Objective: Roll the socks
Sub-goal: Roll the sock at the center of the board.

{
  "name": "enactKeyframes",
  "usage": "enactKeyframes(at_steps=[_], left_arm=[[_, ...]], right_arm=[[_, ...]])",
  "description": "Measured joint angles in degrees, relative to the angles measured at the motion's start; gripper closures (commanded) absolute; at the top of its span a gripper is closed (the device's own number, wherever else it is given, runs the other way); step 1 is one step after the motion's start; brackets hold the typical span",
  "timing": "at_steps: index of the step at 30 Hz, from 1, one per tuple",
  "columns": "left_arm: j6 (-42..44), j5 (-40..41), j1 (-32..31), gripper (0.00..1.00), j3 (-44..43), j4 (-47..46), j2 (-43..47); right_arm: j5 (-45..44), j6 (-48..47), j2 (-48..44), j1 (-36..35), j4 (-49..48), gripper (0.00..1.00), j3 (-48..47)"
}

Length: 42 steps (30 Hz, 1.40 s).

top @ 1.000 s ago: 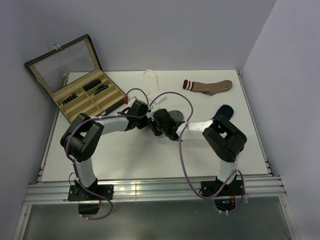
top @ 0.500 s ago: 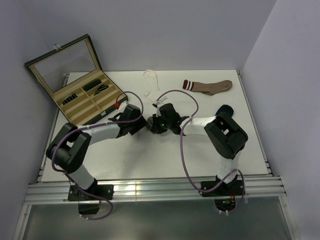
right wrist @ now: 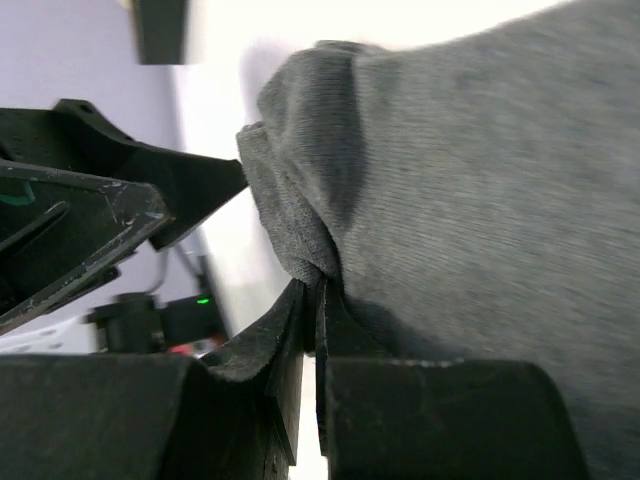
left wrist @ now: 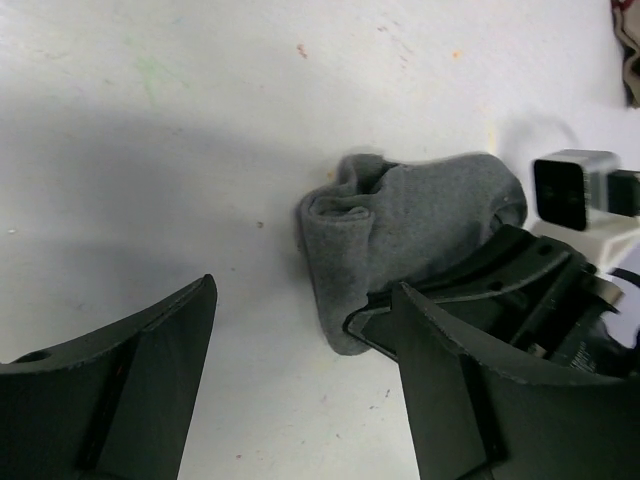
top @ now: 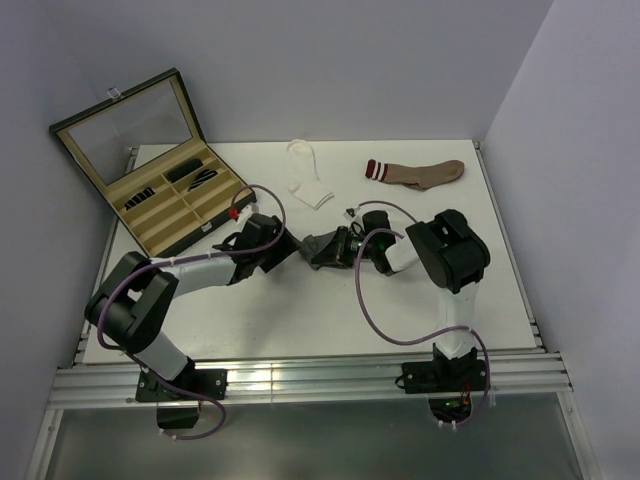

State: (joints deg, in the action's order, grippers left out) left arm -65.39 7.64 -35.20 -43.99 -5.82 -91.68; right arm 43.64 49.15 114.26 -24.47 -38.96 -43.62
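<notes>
I am pinching a fold of the dark grey sock (right wrist: pixel 480 190) in my right gripper (right wrist: pixel 314 300), jaws nearly meeting on the fabric. The sock is lying bunched and partly rolled near the middle of the table (top: pixel 250 320), between my 2 grippers. My left gripper (left wrist: pixel 300 385) is standing wide just beside the rolled end, holding nothing. The white sock (top: pixel 310 186) is lying flat farther back.
</notes>
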Motion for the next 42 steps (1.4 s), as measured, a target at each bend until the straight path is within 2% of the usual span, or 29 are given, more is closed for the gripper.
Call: enactKeyframes(at_steps=[7, 15, 20, 25, 30, 33, 36, 39, 42], left_arm=[[0.37, -1.81, -0.61, 0.28, -0.31, -2.16, -1.99], [1.29, -3.32, -1.4, 0.32, -3.98, -3.43, -7.19], [1.68, -3.32, -1.57, 0.43, -5.64, -3.37, -9.05], [2.19, -3.28, -1.64, 0.61, -8.48, -2.73, -11.89], [3.06, -2.8, -1.77, 0.87, -11.39, -0.5, -14.34], [3.21, -2.6, -2.01, 0.99, -13.03, 0.5, -15.34], [3.28, -1.9, -2.25, 1.0, -14.03, 2.34, -15.47], [3.43, -0.68, -2.54, 1.0, -14.86, 4.42, -15.43], [3.41, 1.22, -2.8, 1.0, -15.78, 7.28, -15.1]], right_arm=[[4.79, 10.64, 3.85, 2.69, -11.32, 0.95, 3.8], [5.31, 12.61, 4.24, 3.39, -12.48, 0.94, 4.28], [5.29, 12.5, 4.24, 3.41, -12.33, 0.93, 4.28], [5.29, 11.37, 4.22, 3.52, -11.3, 0.92, 4.07], [4.96, 8.59, 3.1, 3.52, -6.97, 0.89, 2.89], [3.8, 6.43, 1.64, 3.45, -3.52, 0.82, 2.45], [1.95, 3.69, -0.37, 2.97, 0.63, 0.68, 1.99], [-1.46, -0.85, -3.54, 1.42, 7.52, 0.62, 0.46], [-8.66, -6.32, -8.11, -1.36, 15.82, 0.57, -1.18]])
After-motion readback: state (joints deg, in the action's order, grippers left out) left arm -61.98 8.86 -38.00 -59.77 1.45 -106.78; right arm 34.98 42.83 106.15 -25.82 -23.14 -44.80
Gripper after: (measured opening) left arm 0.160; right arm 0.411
